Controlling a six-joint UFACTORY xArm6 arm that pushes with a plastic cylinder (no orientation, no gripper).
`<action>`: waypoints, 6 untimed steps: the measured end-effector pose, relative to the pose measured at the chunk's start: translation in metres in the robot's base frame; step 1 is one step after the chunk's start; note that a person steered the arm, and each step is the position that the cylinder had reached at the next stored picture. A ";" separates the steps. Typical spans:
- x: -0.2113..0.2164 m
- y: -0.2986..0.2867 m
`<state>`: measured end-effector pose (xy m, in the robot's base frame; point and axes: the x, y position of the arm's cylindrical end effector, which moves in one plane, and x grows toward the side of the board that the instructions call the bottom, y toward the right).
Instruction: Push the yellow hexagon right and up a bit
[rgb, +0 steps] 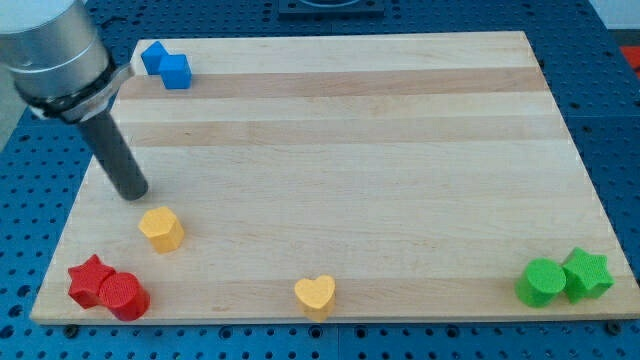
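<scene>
The yellow hexagon (161, 229) lies on the wooden board (340, 150) at the view's lower left. My tip (131, 192) rests on the board just above and to the left of the hexagon, a small gap apart from it. The dark rod rises from the tip toward the view's top left into the grey arm.
A yellow heart (315, 296) lies at the bottom middle. A red star (89, 279) and a red cylinder (124, 295) touch at the bottom left corner. Two blue blocks (166, 65) sit at the top left. A green cylinder (541, 282) and a green star (587, 273) sit at the bottom right.
</scene>
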<state>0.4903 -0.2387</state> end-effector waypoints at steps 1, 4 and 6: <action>0.028 -0.012; 0.078 0.067; 0.096 0.079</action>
